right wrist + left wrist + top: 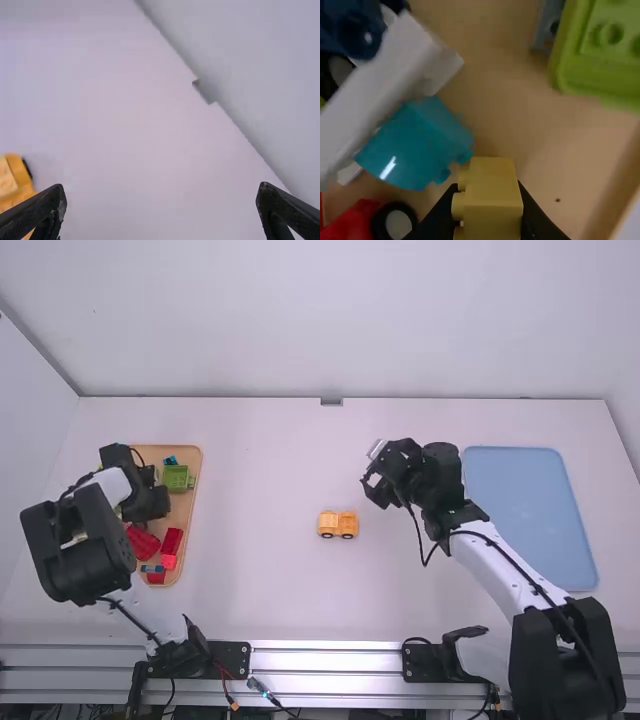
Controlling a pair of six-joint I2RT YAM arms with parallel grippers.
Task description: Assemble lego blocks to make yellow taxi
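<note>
My left gripper is over the wooden tray at the left. Seen from its wrist, the left gripper is shut on a small yellow block with studs on one side. A yellow-orange toy vehicle with dark wheels stands near the middle of the table; part of the vehicle is at the left edge of the right wrist view. Right of and beyond that vehicle, my right gripper is over the table. From its own wrist, the right gripper stands open, nothing between its fingers.
In the tray are a green block, red pieces and a teal piece beside a white piece. Across the table, a blue tray lies at the right, by the right arm. A wall rises behind the table's far edge.
</note>
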